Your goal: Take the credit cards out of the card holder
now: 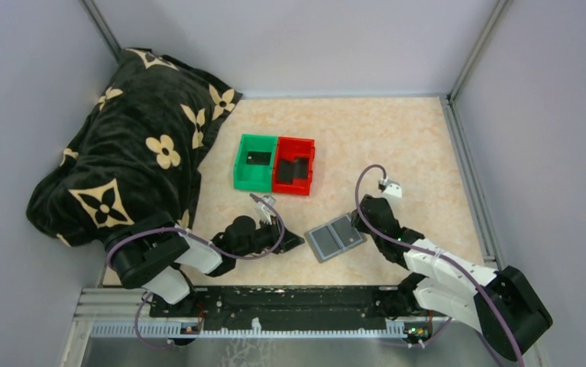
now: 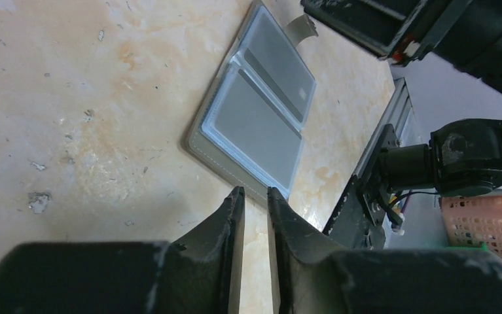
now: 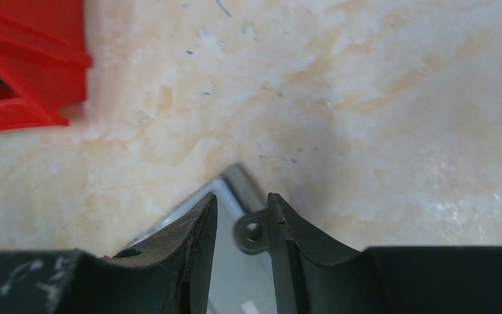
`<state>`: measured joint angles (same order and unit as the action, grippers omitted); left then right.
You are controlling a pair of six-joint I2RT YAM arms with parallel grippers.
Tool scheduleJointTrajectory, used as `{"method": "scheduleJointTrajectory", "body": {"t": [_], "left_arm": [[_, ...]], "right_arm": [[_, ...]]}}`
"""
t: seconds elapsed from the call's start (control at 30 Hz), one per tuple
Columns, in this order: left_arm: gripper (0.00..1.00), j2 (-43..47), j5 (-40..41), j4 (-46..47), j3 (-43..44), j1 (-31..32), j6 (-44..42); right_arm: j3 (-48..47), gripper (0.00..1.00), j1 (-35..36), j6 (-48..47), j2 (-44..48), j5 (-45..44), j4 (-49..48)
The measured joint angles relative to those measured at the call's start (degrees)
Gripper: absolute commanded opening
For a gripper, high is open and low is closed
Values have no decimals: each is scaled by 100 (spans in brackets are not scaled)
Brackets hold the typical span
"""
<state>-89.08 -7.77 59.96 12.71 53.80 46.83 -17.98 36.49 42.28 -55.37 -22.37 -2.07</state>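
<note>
The grey card holder lies open and flat on the table between my two grippers. In the left wrist view its two slotted panels show grey cards behind clear sleeves. My left gripper sits low at the holder's left edge. Its jaws are closed to a thin slit with nothing between them. My right gripper is over the holder's far right corner. It is a little open, and the holder's snap tab lies beside the right finger. A dark card lies in the green bin and two more in the red bin.
The green bin and the red bin stand joined behind the holder; the red bin also shows in the right wrist view. A black flowered cloth covers the back left. Grey walls close in the table.
</note>
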Motion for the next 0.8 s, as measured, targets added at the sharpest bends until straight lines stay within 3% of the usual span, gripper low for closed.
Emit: {"method": "scheduleJointTrajectory", "body": {"t": [0.37,0.57,0.8], "left_arm": [[28,-468,17,256,205,511,319],[27,-1150,-72,769,219,597,636],[27,-894,31,702,216,597,675]], "right_arm": [[673,34,-179,492,640,299,234],[754,20,-179,610,763,367,354],[1165,14,-136,1016,1394,702,391]]}}
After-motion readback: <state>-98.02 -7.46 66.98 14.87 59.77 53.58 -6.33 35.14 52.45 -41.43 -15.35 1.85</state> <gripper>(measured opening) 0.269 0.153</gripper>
